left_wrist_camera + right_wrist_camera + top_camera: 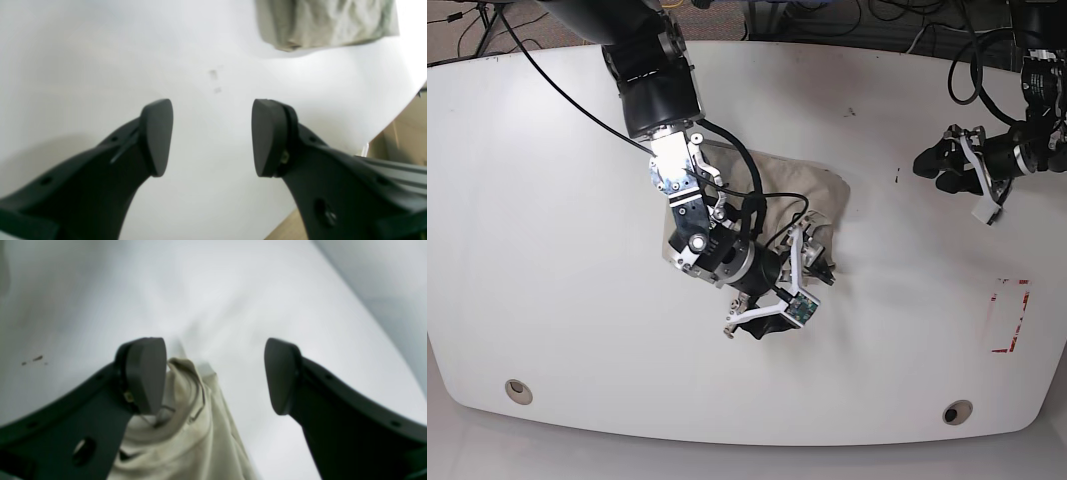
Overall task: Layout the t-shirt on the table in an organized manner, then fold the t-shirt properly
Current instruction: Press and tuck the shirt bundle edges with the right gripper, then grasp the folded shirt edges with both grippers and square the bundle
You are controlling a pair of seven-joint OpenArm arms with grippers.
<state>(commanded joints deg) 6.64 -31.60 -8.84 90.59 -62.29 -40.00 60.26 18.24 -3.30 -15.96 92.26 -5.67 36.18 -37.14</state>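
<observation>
The t-shirt (812,190) lies bunched in a beige heap near the middle of the white table (557,250), partly hidden under my right arm. My right gripper (787,292) hovers at the heap's near edge. In the right wrist view this gripper (213,376) is open, and a fold of the t-shirt (190,426) lies against its left finger (146,373), reaching into the gap, with bare table (267,290) near the right finger. My left gripper (935,168) is far off at the table's right side. It is open (211,136) over bare table (100,50), with the t-shirt (327,23) ahead of it.
A red-outlined rectangle mark (1009,315) sits near the right edge. Two grey grommet holes (518,390) (957,411) lie along the front edge. Cables (972,60) trail over the back right of the table. The table edge (393,123) is close to my left gripper.
</observation>
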